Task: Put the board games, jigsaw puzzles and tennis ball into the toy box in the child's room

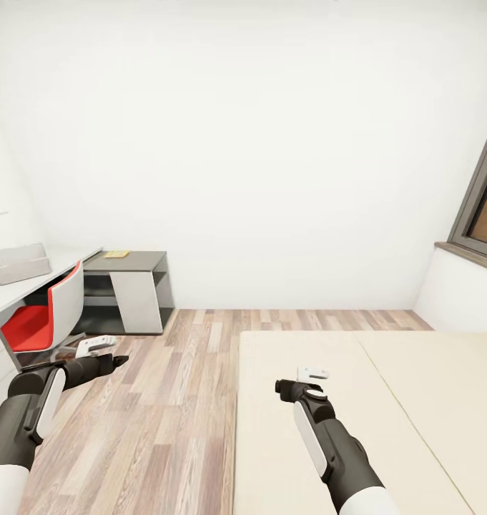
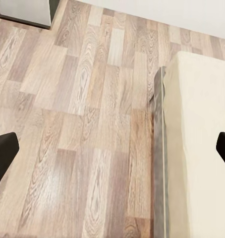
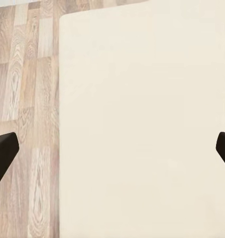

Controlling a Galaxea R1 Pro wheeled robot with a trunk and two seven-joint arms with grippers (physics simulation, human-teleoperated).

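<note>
The light-grey toy box [image 1: 18, 262] stands on the white table [image 1: 61, 266] at the far left of the head view. The beige bed [image 1: 386, 400] takes up the lower right, and the part in view is bare. My left gripper [image 1: 109, 353] hangs open over the wood floor beside the bed's edge [image 2: 159, 148], its fingertips [image 2: 3, 153] wide apart. My right gripper [image 1: 302, 379] is open above the mattress [image 3: 142, 124] with nothing between its fingers. The board games, jigsaw puzzles and tennis ball can't be made out for certain.
A red-and-white chair [image 1: 46, 315] sits tucked at the table. The dark-grey cabinet section [image 1: 139, 265] carries a small flat yellow thing [image 1: 116, 254], too small to identify. A dark-framed window [image 1: 483, 207] is at the right. Wood floor [image 1: 171, 400] runs between table and bed.
</note>
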